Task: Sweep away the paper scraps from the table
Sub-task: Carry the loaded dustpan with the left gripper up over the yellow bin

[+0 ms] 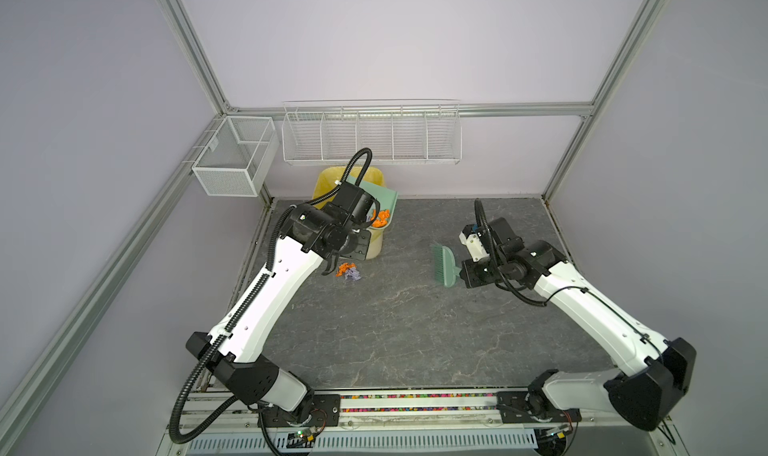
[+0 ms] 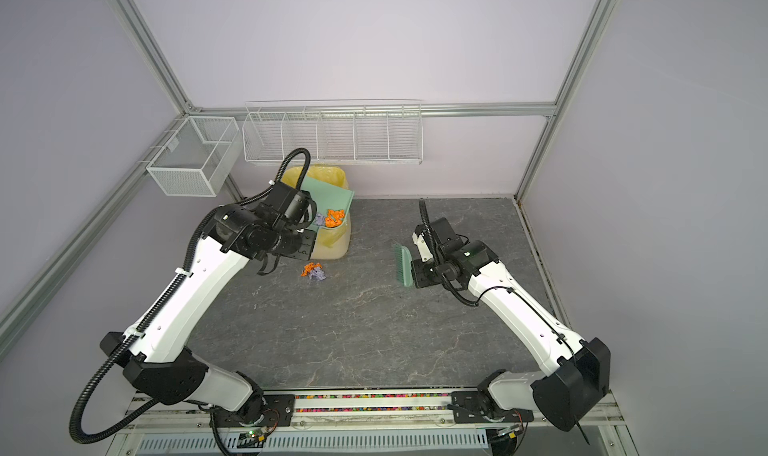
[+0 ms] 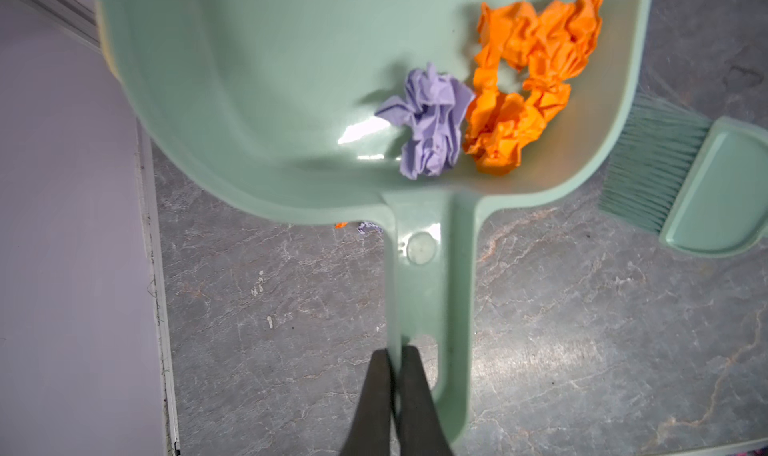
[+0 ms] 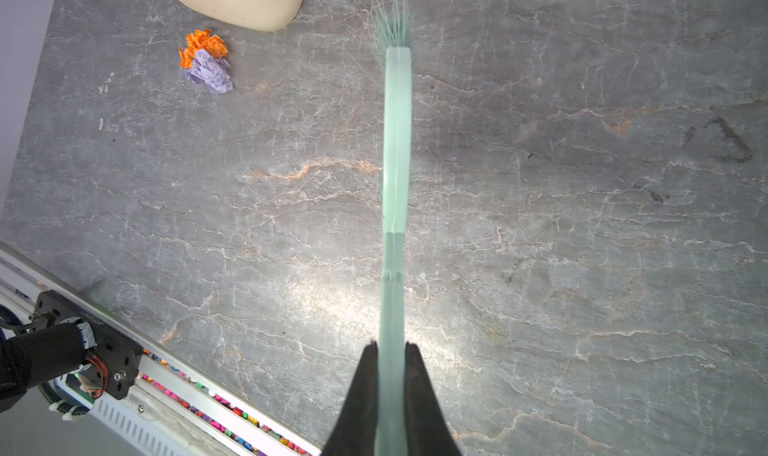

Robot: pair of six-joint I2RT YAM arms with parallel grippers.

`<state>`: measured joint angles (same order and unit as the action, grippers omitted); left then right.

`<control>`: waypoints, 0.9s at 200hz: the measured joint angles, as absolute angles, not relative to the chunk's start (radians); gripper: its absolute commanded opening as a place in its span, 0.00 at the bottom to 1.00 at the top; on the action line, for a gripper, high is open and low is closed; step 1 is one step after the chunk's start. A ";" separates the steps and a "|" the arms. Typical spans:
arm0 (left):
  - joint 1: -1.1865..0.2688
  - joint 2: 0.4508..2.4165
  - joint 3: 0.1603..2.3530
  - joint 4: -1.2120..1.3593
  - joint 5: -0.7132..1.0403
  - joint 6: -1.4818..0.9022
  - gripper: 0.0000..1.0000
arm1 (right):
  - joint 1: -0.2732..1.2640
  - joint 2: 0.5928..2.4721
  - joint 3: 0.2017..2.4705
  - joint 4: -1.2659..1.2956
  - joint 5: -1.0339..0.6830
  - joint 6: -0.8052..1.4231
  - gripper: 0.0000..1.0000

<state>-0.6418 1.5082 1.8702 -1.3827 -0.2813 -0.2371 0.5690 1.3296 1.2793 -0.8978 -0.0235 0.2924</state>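
My left gripper [image 3: 395, 362] is shut on the handle of a green dustpan [image 3: 270, 80], held above a cream bin [image 1: 374, 246] at the table's back left. In the pan lie orange paper scraps [image 3: 532, 80] and a lavender one [image 3: 432, 121], seen in both top views [image 1: 380, 218] [image 2: 333, 218]. An orange and a lavender scrap [image 1: 349, 270] [image 4: 208, 61] lie together on the table [image 1: 395, 329] just in front of the bin. My right gripper [image 4: 392, 350] is shut on the handle of a green brush [image 1: 445, 267], right of the middle, bristles pointing left.
The bin has a yellow liner and stands against the back wall. White wire baskets [image 1: 370, 134] and a mesh basket [image 1: 235, 159] hang above it. Aluminium rails frame the table; a front rail [image 1: 415, 402] holds coloured beads between the arm bases.
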 measured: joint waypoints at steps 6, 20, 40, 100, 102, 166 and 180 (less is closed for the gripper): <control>-0.635 1.509 1.881 -1.383 -0.286 -0.232 0.00 | 0.569 1.330 1.279 -0.897 -0.023 0.292 0.07; -0.617 1.511 1.904 -1.383 -0.298 -0.222 0.00 | 0.569 1.330 1.277 -0.891 -0.024 0.292 0.07; -0.591 1.513 1.917 -1.381 -0.318 -0.208 0.00 | 0.569 1.330 1.266 -0.885 -0.026 0.293 0.07; -0.536 1.584 1.997 -1.377 -0.384 -0.155 0.00 | 0.569 1.332 1.262 -0.881 -0.041 0.308 0.07; -0.536 1.588 2.000 -1.377 -0.387 -0.153 0.00 | 0.569 1.332 1.262 -0.881 -0.042 0.309 0.07; -0.536 1.674 2.041 -1.374 -0.556 -0.095 0.00 | 0.569 1.314 1.231 -0.865 -0.066 0.319 0.07; -0.536 1.690 2.051 -1.374 -0.614 -0.083 0.00 | 0.569 1.312 1.230 -0.865 -0.066 0.319 0.07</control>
<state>-0.5358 1.6897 2.0514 -1.3735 -0.6136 -0.0830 0.5690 1.3121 1.2301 -0.8650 -0.0658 0.3187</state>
